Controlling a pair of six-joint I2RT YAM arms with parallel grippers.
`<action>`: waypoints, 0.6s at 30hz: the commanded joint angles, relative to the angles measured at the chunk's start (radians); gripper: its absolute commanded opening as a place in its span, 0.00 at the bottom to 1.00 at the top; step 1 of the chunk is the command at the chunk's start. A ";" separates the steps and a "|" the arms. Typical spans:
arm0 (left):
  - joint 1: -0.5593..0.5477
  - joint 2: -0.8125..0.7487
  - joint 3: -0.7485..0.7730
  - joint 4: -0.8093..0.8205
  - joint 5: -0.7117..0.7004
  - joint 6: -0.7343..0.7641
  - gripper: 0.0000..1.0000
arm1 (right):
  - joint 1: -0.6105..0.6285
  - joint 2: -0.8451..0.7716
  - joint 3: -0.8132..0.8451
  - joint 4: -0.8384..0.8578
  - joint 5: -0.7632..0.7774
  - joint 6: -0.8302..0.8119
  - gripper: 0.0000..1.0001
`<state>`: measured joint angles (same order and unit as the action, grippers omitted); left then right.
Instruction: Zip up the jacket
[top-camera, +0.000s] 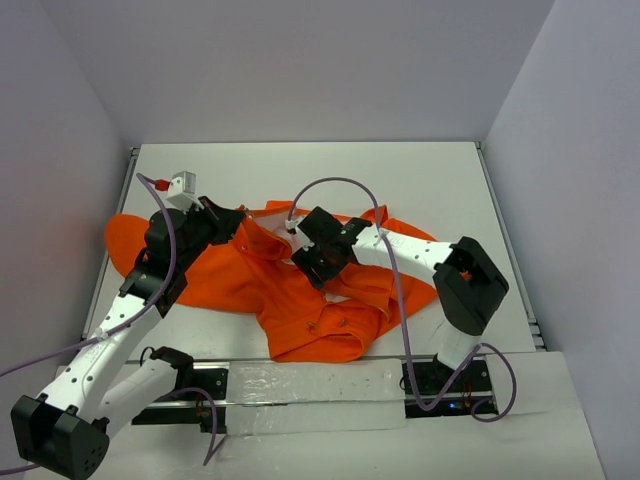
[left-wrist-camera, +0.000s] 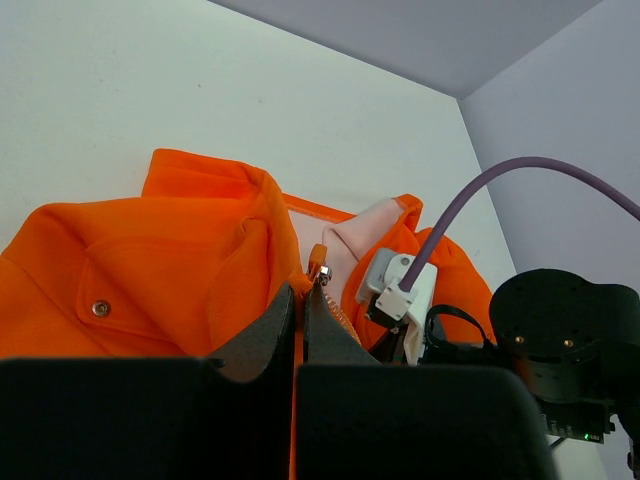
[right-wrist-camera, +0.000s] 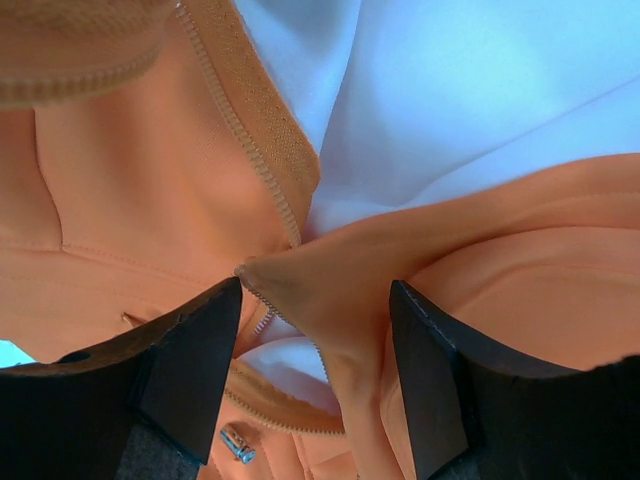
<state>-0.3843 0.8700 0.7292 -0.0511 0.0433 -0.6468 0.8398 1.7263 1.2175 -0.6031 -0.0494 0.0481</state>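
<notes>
The orange jacket (top-camera: 310, 310) lies spread on the white table (top-camera: 400, 180), its front open and the pale lining (left-wrist-camera: 352, 232) showing. My left gripper (top-camera: 232, 222) is shut on the jacket's front edge (left-wrist-camera: 150, 270), its fingertips (left-wrist-camera: 300, 292) pinching the orange fabric just below the metal zipper slider (left-wrist-camera: 322, 272). My right gripper (top-camera: 316, 268) hovers low over the jacket's middle. In the right wrist view its jaws stand open (right-wrist-camera: 315, 300) around a raised fold of orange fabric (right-wrist-camera: 340, 270) with zipper teeth (right-wrist-camera: 250, 150) running along it; the fold touches the left fingertip (right-wrist-camera: 225, 300).
White walls enclose the table on three sides. A metal rail (top-camera: 300, 385) runs along the near edge between the arm bases. The right arm's camera and purple cable (left-wrist-camera: 470, 200) sit close to my left gripper. A small metal piece (right-wrist-camera: 237, 443) lies below the fold.
</notes>
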 joint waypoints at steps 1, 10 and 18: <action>0.004 -0.003 0.007 0.042 0.011 0.005 0.00 | -0.005 0.016 0.037 0.028 -0.016 -0.015 0.67; 0.004 -0.002 0.011 0.040 0.012 0.009 0.00 | -0.023 0.018 0.023 0.067 -0.022 0.010 0.30; 0.004 0.007 0.004 0.042 0.016 0.006 0.00 | -0.037 -0.073 -0.019 0.090 -0.044 0.025 0.00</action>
<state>-0.3843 0.8724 0.7292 -0.0505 0.0433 -0.6468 0.8164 1.7492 1.2162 -0.5676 -0.0769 0.0629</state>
